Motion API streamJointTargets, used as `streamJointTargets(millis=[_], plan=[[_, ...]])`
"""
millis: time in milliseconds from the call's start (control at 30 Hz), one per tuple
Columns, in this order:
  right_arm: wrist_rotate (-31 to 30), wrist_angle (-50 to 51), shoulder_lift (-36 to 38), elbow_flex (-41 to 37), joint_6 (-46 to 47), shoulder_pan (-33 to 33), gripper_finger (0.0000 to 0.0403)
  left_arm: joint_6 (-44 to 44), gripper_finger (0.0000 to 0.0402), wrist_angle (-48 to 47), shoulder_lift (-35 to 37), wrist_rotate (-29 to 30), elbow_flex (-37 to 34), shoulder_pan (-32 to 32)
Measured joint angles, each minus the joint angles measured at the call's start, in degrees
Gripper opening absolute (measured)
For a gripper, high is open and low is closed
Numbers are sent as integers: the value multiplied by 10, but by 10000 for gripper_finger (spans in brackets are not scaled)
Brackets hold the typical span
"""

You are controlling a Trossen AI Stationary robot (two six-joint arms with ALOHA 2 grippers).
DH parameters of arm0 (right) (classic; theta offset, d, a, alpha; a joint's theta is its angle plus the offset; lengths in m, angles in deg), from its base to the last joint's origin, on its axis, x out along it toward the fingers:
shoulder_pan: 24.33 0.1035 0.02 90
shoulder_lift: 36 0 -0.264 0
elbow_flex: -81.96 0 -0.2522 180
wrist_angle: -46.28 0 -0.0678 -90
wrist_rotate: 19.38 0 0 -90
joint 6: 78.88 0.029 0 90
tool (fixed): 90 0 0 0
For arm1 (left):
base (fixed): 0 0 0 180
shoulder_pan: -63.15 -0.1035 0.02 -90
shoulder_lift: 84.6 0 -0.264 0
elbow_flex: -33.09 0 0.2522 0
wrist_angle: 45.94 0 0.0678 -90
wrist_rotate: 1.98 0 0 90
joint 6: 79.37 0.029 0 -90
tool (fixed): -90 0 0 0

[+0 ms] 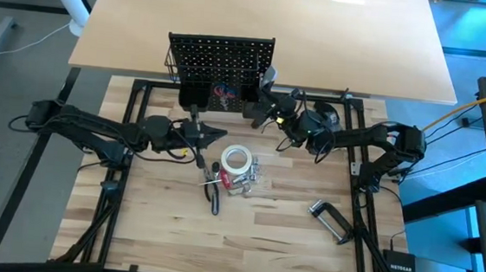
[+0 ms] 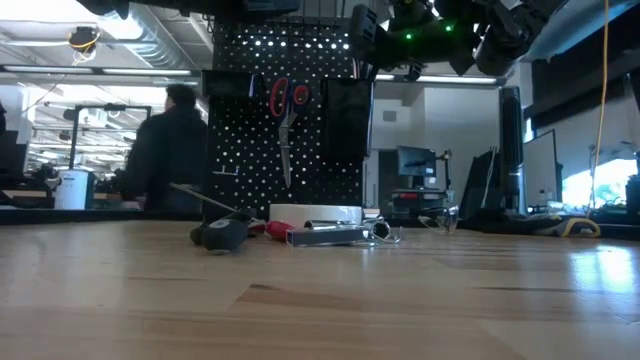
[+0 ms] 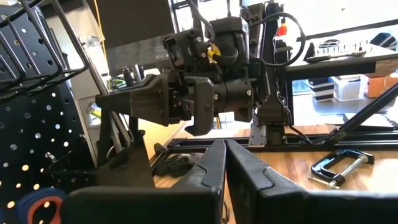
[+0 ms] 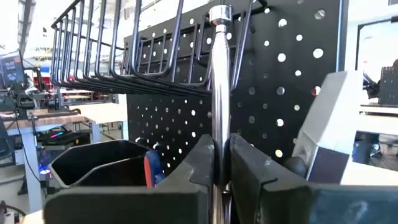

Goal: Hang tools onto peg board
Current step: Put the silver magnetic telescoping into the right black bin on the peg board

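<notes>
Your peg board (image 1: 221, 62) stands at upper centre of the high view — a flat black panel dotted with small round holes, with a thin wire basket (image 4: 118, 53) and square black cups (image 4: 99, 163) on its face. Red-handled scissors (image 2: 286, 110) hang on it, blades down.

Below it, on the pale, grained wooden table (image 1: 278, 243), lie a round white tape roll (image 1: 236, 160), a boxy silver level (image 2: 328, 235) and black-handled pliers (image 2: 225, 230) in one cluster; the black C-clamp (image 1: 330, 221) lies apart at lower right.

Your right hand (image 4: 219, 163), right of centre by the board, pinches a smooth, shiny metal rod (image 4: 219, 93) upright between its dark fingers.

Your left hand (image 3: 225, 165), left of the tape, has its fingers pressed together, holding nothing.
</notes>
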Motion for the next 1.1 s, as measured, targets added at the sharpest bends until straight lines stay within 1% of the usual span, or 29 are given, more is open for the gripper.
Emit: streamJointTargets(millis=[133, 300, 467, 900, 967, 1100], plan=[[-3, -4, 0, 0, 4, 0, 53, 0, 4, 0, 0, 0, 0, 0], [-11, -2, -1, 4, 4, 0, 53, 0, 4, 0, 0, 0, 0, 0], [-38, 4, -2, 10, 4, 1, 53, 0, 4, 0, 0, 0, 0, 0], [-40, 17, -3, 11, 4, 1, 54, 0, 4, -5, 0, 0, 0, 0], [-39, 17, -3, 11, 4, 1, 62, 0, 4, -6, 0, 0, 0, 0], [-36, 17, -3, 11, 8, 1, 97, 0, 4, -10, 0, 0, 0, 0]])
